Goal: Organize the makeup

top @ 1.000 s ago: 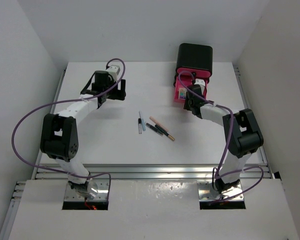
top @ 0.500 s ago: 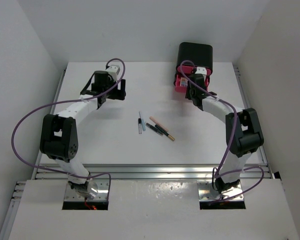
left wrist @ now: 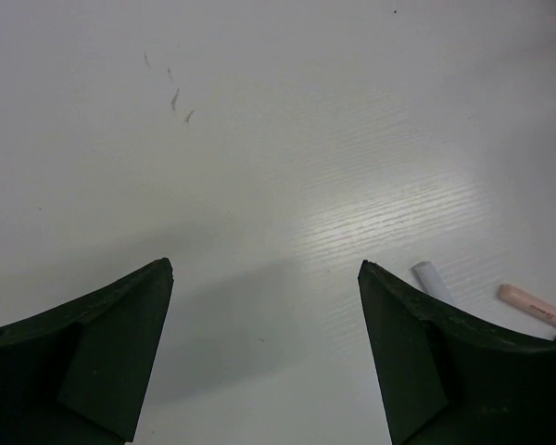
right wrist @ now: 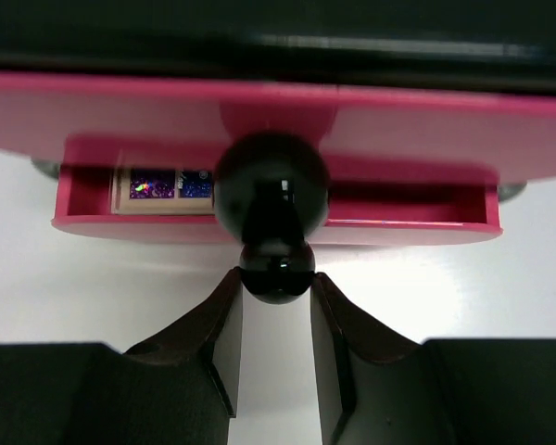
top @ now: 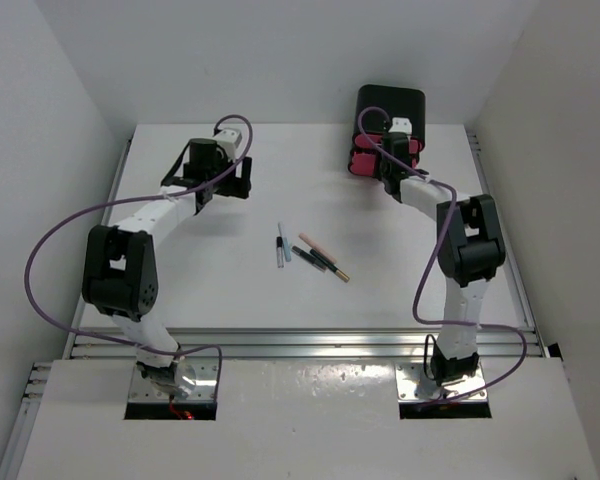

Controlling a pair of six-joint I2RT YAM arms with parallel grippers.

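Just past right hand (right wrist: 276,280) clasping knob (right wrist: 271,190), palette (right wrist: 162,186) lies in drawer (right wrist: 398,229).

black box (top: 390,108): far right of white table (top: 210,290) | pink drawer (right wrist: 398,228): ajar, black knob (right wrist: 271,185)

Left gripper (left wrist: 265,267) spread wide above white table (left wrist: 278,130); a pale stick (left wrist: 432,279) and peach pencil (left wrist: 534,309) lie beside its right finger.
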